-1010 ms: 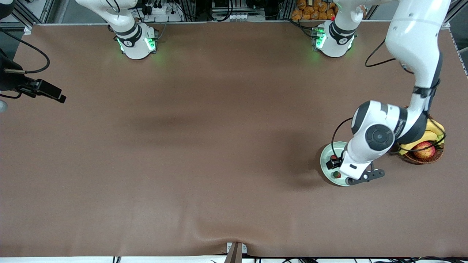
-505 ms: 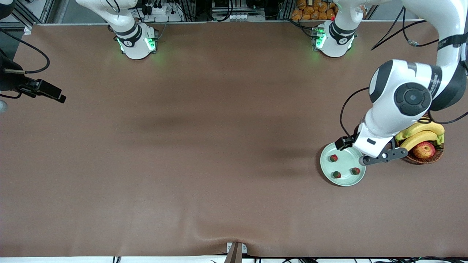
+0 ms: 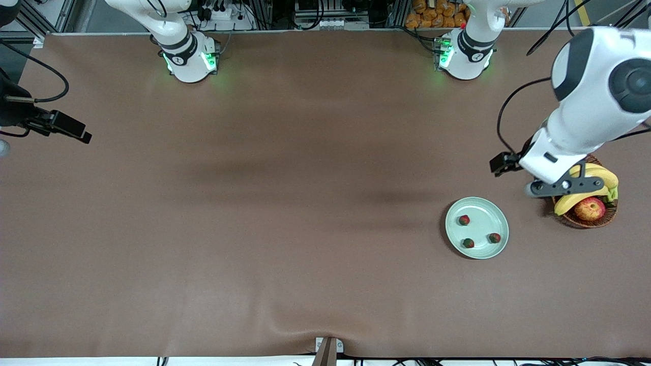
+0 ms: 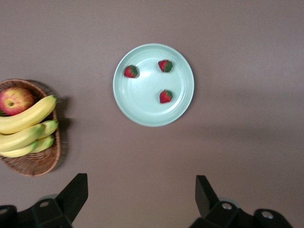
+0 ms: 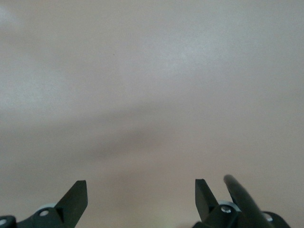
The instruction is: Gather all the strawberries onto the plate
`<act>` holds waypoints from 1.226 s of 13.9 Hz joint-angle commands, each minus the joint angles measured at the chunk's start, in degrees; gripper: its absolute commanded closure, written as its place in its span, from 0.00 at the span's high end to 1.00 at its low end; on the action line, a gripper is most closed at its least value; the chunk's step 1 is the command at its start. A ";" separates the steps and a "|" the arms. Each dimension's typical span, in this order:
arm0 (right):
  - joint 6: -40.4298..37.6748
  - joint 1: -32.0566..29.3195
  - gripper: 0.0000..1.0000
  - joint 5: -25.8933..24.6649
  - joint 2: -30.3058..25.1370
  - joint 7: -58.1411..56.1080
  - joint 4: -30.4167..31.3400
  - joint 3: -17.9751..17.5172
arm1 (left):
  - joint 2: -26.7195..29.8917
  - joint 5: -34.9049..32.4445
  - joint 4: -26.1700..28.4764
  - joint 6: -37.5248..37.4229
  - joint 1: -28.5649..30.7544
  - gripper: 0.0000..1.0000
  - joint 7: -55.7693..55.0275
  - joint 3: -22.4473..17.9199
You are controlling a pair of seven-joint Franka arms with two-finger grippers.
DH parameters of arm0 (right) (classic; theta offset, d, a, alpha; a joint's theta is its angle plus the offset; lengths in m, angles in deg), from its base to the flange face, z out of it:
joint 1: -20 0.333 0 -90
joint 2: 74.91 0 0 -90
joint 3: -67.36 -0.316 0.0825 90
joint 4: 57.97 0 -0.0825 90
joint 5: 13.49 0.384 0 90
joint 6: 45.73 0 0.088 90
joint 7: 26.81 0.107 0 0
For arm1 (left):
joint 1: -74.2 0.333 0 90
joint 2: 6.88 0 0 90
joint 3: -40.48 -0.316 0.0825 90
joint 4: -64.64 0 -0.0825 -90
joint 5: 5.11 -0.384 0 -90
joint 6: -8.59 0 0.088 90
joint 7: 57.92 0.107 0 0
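Observation:
The pale mint-green plate [image 3: 483,216] lies toward the left arm's end of the table. Three strawberries [image 3: 464,220] [image 3: 468,243] [image 3: 494,237] lie on it, apart from each other. My left gripper [image 3: 531,173] is open and empty, raised over the table between the plate and the basket. In the left wrist view, the plate [image 4: 142,102] and the strawberries [image 4: 130,71] [image 4: 165,65] [image 4: 166,96] show well clear of the left gripper [image 4: 141,199]. My right gripper [image 3: 20,122] waits open at the right arm's end of the table. The right wrist view shows it [image 5: 141,199] over bare table.
A brown wicker basket [image 3: 585,221] with bananas [image 3: 585,193] and a red-yellow apple [image 3: 590,208] stands beside the plate, partly under the left arm's hand. In the left wrist view the basket [image 4: 33,164] also shows. The brown cloth has a ripple near the front edge [image 3: 305,330].
My left arm has lifted off the plate and swung up toward the basket and its base. All three strawberries now show on the plate. The right arm has not moved.

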 commanded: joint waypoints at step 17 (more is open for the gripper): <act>-0.57 -0.57 1.00 0.25 0.28 0.21 -0.74 -0.77 | 6.36 7.23 -5.58 -11.30 -3.63 1.00 8.70 -3.94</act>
